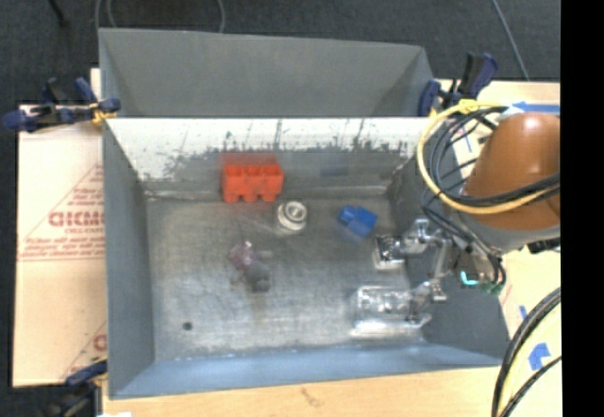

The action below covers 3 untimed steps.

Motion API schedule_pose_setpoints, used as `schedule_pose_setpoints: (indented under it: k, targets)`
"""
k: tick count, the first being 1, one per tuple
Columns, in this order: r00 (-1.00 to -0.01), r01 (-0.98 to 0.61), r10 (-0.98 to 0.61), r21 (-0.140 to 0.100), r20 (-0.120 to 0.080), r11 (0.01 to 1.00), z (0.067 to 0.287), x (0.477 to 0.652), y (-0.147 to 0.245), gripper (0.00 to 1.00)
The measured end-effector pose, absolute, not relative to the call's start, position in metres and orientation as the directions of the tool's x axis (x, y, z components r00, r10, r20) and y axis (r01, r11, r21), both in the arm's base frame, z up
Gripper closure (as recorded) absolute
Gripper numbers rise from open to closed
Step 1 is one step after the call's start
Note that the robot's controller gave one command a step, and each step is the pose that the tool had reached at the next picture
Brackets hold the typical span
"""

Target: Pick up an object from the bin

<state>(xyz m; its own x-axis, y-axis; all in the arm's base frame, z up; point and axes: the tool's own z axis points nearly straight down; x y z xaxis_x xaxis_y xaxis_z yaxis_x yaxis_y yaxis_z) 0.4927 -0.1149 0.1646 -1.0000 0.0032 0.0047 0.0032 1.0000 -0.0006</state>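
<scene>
1. A grey metal bin [127, 245] carried everything; its floor was scuffed and its back wall was streaked with dark marks.
2. An orange-red block [252, 181] lay on the floor at the foot of the back wall, left of the middle.
3. A small white round piece [292, 215] lay just in front of the block's right end.
4. A small blue piece [357, 220] lay to the right of the round piece, apart from it.
5. A small purplish-grey thing [250, 264] lay near the floor's middle, in front of the block; its kind could not be told.
6. A clear, glassy thing [387, 304] lay near the front right corner.
7. A tiny dark speck [187, 326] sat towards the front left.
</scene>
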Motion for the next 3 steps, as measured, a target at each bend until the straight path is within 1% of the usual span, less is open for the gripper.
schedule_pose_setpoints:
  k: [1, 2, 3]
  targets:
    - [-0.971, -0.241, -0.241, -0.004, -0.008, 0.971, 0.075, 0.491, -0.12, 0.0]
    - [-0.97, -0.244, -0.244, -0.007, -0.013, 0.97, 0.077, 0.493, -0.12, 1.0]
    - [-0.97, -0.243, -0.243, -0.005, -0.007, 0.97, 0.216, 0.487, -0.12, 1.0]
